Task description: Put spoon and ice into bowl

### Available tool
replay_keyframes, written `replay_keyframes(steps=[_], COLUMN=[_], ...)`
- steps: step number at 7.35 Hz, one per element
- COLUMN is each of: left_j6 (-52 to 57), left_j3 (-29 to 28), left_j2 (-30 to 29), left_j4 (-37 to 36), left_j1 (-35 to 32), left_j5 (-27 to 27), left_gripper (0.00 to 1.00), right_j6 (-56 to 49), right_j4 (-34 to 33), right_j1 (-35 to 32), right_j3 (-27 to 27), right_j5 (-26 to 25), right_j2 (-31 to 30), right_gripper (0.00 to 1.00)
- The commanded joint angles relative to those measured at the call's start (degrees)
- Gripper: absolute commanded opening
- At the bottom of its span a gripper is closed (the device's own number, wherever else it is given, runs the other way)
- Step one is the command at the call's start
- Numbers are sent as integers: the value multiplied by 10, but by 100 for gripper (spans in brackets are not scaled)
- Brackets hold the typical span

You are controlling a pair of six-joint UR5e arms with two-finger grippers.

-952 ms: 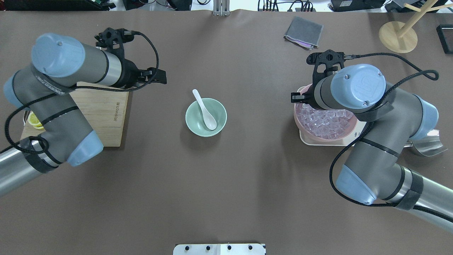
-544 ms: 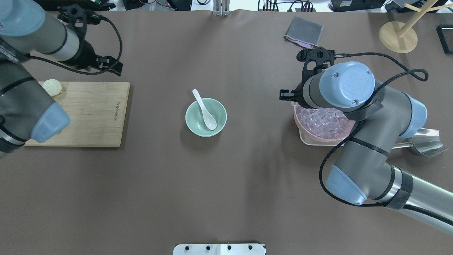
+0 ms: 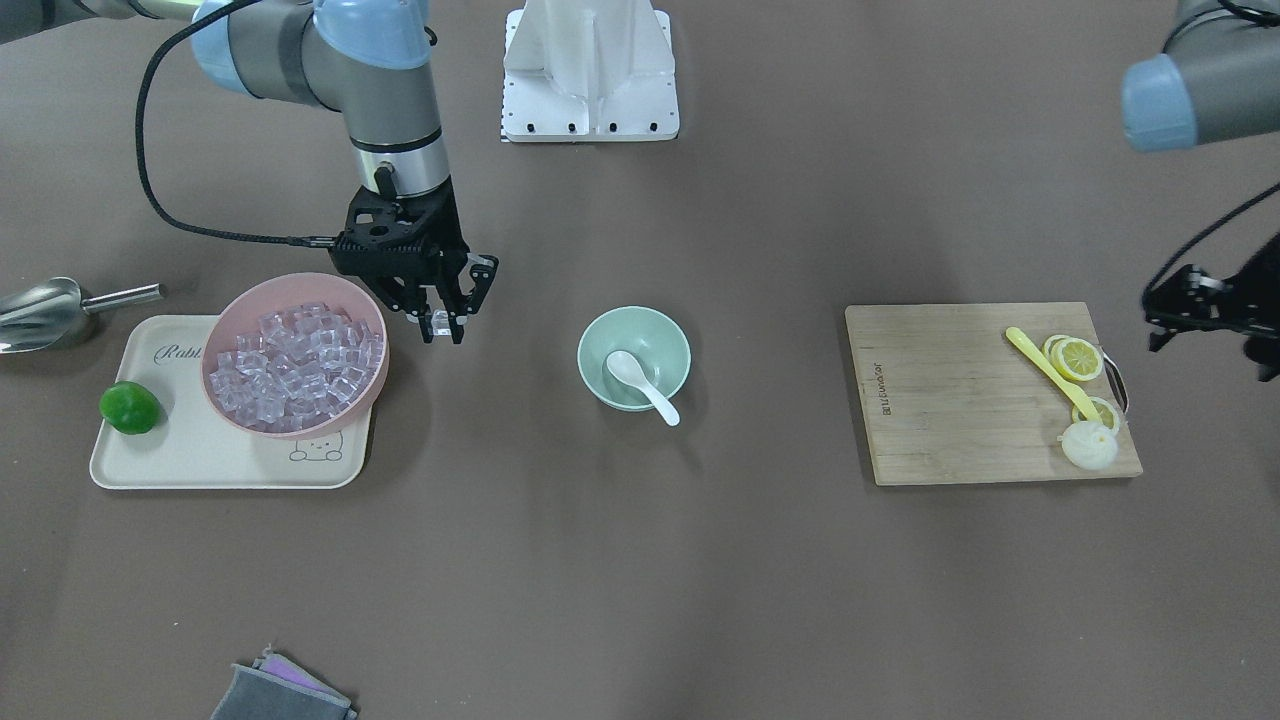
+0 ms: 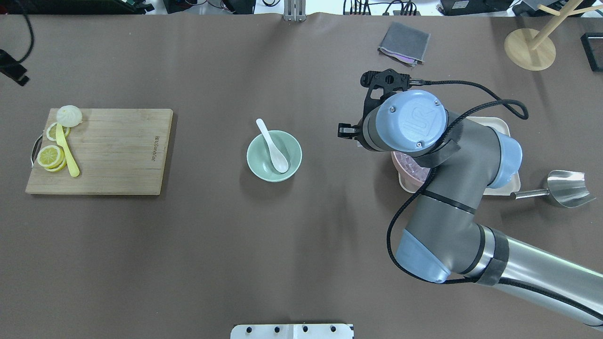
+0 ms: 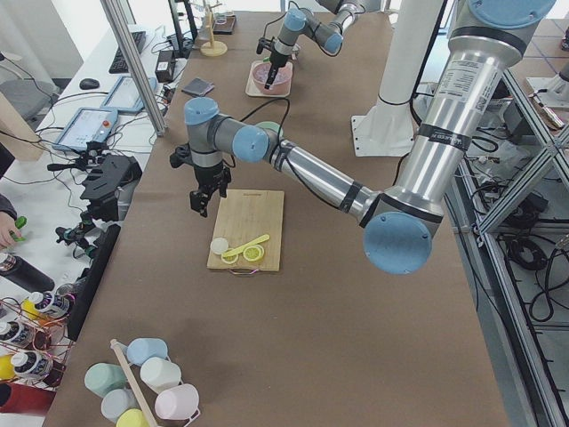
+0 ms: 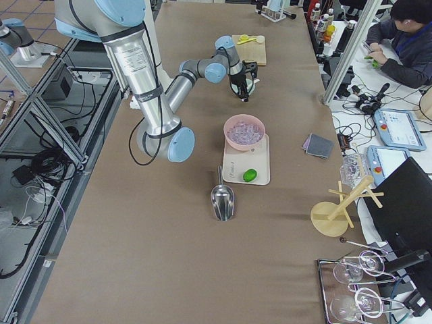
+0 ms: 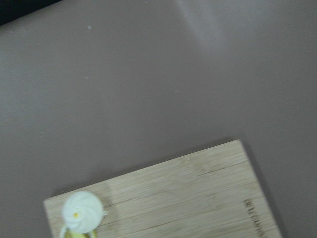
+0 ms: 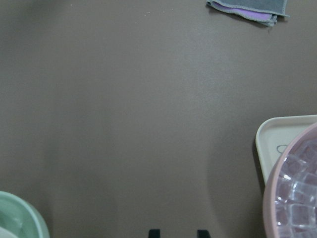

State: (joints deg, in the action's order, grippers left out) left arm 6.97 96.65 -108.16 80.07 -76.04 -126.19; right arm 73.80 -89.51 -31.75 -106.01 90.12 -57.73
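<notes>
Right gripper (image 3: 441, 333): fingers clenched on one ice cube (image 3: 441, 319), small, clear and glassy. It hangs above the matte brown table (image 3: 640, 580), just beside the pink bowl (image 3: 290, 280), on the side facing the green bowl (image 3: 668, 345) and well short of it.

We see the pink bowl heaped with ice cubes (image 3: 295, 365), same clear glassy kind. It sits on a cream rounded-corner tray (image 3: 200, 462), with a glossy green lime (image 3: 130, 407) beside it on the tray. A steel scoop (image 3: 40, 305) lies on the table just off the tray's outer end.

The green bowl is mid-table: small, round, smooth mint walls, no ice in it. The white spoon (image 3: 640, 385) is in it, glossy, with the oval scoop on the bottom and the short handle leaning over the rim.

Left gripper (image 5: 203, 200): hangs over bare table off the far side of the wooden cutting board (image 3: 960, 400). The fingers are wide apart.

On the board's outer end we have a thin yellow knife (image 3: 1050, 372), lemon slices (image 3: 1078, 358) and a white pleated bun (image 3: 1088, 445).

A folded grey cloth (image 3: 270, 697) lies at the table edge.
</notes>
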Motion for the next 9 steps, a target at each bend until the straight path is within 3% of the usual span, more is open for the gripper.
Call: replay_keyframes(steps=[1,4,7,9], left_j6=[123,179,172,172], left_j3=[-71,-82,-84,-84], left_j2=[20,22,71,72], left_j4=[4,2,23,23], left_j1=[-93,-103,-103,-103], left_j5=[-29,-27,-28,-28], left_gripper=[98,98,98,98], right_j6=[46,81,93,93], right_j4=[-8,-23,-20,-17], right_j1=[32,60,95,99], right_j3=[25,118,163,232], right_j5=[-23,-35,-57,-65], right_j2=[43,137,178,224], right_gripper=[0,0,0,0])
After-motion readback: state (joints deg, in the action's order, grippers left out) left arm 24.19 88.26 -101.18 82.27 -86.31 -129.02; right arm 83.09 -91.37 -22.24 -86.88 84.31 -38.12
